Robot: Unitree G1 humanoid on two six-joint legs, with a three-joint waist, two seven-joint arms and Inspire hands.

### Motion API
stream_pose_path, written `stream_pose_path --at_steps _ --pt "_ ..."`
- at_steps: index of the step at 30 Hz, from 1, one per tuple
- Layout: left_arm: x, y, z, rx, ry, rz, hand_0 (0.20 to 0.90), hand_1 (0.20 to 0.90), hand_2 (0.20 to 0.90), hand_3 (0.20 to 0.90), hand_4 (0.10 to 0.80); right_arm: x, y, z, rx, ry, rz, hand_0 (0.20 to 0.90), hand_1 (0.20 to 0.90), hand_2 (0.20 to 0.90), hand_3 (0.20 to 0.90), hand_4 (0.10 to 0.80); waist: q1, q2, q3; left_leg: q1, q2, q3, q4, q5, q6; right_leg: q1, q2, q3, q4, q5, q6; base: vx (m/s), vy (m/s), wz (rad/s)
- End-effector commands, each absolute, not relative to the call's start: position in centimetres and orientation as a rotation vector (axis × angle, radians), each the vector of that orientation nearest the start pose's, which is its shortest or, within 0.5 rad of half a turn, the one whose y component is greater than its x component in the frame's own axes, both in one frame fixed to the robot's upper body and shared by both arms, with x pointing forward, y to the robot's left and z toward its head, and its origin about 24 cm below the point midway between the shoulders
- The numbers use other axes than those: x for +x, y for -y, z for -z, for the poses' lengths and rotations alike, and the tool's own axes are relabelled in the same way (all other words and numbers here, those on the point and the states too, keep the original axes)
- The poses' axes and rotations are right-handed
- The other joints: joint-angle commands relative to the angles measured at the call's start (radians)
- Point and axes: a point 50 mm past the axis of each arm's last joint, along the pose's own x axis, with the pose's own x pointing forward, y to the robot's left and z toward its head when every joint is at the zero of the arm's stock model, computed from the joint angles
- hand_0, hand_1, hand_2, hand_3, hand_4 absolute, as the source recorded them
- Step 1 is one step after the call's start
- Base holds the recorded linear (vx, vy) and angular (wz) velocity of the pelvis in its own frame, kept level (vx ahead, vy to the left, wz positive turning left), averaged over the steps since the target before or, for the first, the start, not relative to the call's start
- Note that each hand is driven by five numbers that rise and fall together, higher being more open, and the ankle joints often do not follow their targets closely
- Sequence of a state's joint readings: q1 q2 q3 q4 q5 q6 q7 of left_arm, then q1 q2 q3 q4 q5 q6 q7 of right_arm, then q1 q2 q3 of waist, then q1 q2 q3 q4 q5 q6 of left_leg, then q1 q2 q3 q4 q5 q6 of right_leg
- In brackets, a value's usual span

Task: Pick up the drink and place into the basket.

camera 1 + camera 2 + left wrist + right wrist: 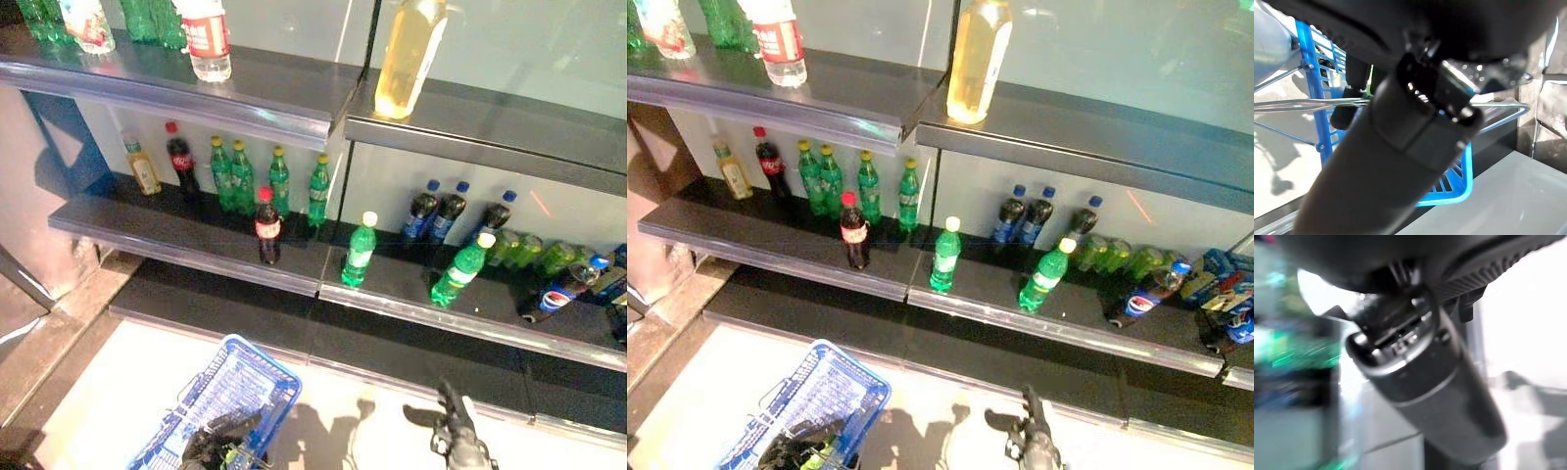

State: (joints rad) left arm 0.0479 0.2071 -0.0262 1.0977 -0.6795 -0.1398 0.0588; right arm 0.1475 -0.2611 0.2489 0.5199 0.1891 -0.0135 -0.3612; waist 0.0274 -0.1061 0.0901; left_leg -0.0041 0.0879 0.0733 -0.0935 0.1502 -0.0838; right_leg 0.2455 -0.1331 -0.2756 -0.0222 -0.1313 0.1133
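Right hand (458, 438) at six o'clock, fingers straight, empty; left hand (217, 438) clamped on blue basket (235, 382) handle at seven. Green drink (359, 251) stands on dark shelf (196, 245) at twelve, well apart.

My left hand (217, 437) is low with its fingers curled tight. My right hand (458, 438) is low too, fingers pointing down and forward.

Some print on the bottle labels (267, 228) can be read.
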Motion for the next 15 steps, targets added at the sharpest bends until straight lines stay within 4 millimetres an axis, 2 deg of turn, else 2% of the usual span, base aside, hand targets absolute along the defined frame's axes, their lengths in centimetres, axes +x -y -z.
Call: stream_pose_path --at_steps 1,4,5,7,10,11,12,13,14,15 --pt "10.5 -24.0 14.9 -0.227 -0.945 -0.486 0.300 0.300 0.300 0.200 0.100 19.4 22.5 5.6 -0.391 -0.468 0.270 0.900 0.900 0.900 0.900 0.800 0.044 0.055 0.024 0.095 0.038 0.029 0.006 -0.132 -0.010 -0.102 -0.050 -0.024 -0.015 0.166 0.040 0.016 0.000 0.08" --pt "10.3 -24.1 14.9 -0.228 -0.948 -0.489 0.300 0.300 0.300 0.200 0.100 19.9 22.4 4.2 -0.394 -0.406 0.239 0.900 0.900 0.900 0.900 0.800 0.041 0.054 0.020 0.096 0.037 0.029 0.006 -0.134 -0.011 -0.102 -0.050 -0.023 -0.016 0.165 0.041 0.021 0.003 0.10" --pt "10.0 -24.2 15.0 -0.228 -0.953 -0.492 0.300 0.300 0.300 0.200 0.100 20.4 22.1 3.0 -0.389 -0.343 0.203 0.900 0.900 0.900 0.900 0.800 0.039 0.054 0.016 0.096 0.037 0.031 0.006 -0.135 -0.011 -0.102 -0.050 -0.022 -0.017 0.164 0.041 0.000 0.000 0.00" --pt "10.0 -24.2 15.0 -0.229 -0.954 -0.492 0.300 0.300 0.300 0.200 0.100 20.5 22.1 2.6 -0.386 -0.328 0.194 0.900 0.900 0.900 0.900 0.800 0.039 0.054 0.015 0.096 0.037 0.031 0.006 -0.136 -0.011 -0.102 -0.050 -0.022 -0.017 0.164 0.041 0.008 0.005 0.02" --pt "9.5 -24.1 15.1 -0.233 -0.960 -0.494 0.300 0.300 0.300 0.200 0.100 21.8 21.3 -1.3 -0.369 -0.133 0.144 0.900 0.900 0.900 0.900 0.800 0.034 0.056 0.009 0.097 0.039 0.036 0.006 -0.138 -0.013 -0.105 -0.052 -0.020 -0.016 0.161 0.041 0.000 0.000 0.00" --pt "9.5 -24.0 15.1 -0.235 -0.961 -0.495 0.300 0.300 0.300 0.200 0.100 22.0 21.3 -2.0 -0.363 -0.105 0.143 0.900 0.900 0.900 0.900 0.800 0.033 0.057 0.009 0.098 0.040 0.038 0.006 -0.138 -0.014 -0.106 -0.052 -0.019 -0.015 0.160 0.042 0.000 0.000 0.00" --pt "9.3 -24.0 15.2 -0.239 -0.963 -0.496 0.300 0.300 0.300 0.200 0.100 22.3 21.2 -3.5 -0.350 -0.026 0.150 0.900 0.900 0.900 0.900 0.800 0.030 0.059 0.007 0.098 0.041 0.040 0.006 -0.139 -0.014 -0.109 -0.054 -0.018 -0.014 0.160 0.042 0.000 0.000 0.00" --pt "9.3 -24.0 15.2 -0.239 -0.963 -0.496 0.300 0.300 0.300 0.200 0.100 22.3 21.2 -3.5 -0.350 -0.026 0.151 0.900 0.900 0.900 0.900 0.800 0.030 0.060 0.007 0.098 0.041 0.040 0.006 -0.139 -0.014 -0.109 -0.054 -0.018 -0.013 0.160 0.042 0.017 0.035 -0.01" --pt "9.1 -23.7 15.3 -0.246 -0.966 -0.499 0.300 0.300 0.300 0.200 0.100 22.6 20.9 -5.6 -0.325 0.079 0.156 0.900 0.900 0.900 0.900 0.800 0.026 0.063 0.005 0.098 0.042 0.043 0.006 -0.140 -0.015 -0.112 -0.055 -0.015 -0.011 0.158 0.042 0.000 0.000 0.00" --pt "9.0 -23.7 15.3 -0.247 -0.967 -0.499 0.300 0.300 0.300 0.200 0.100 22.6 20.9 -6.1 -0.320 0.109 0.160 0.900 0.900 0.900 0.900 0.800 0.026 0.065 0.005 0.098 0.042 0.044 0.006 -0.140 -0.015 -0.113 -0.055 -0.014 -0.011 0.157 0.042 0.018 0.037 0.01"
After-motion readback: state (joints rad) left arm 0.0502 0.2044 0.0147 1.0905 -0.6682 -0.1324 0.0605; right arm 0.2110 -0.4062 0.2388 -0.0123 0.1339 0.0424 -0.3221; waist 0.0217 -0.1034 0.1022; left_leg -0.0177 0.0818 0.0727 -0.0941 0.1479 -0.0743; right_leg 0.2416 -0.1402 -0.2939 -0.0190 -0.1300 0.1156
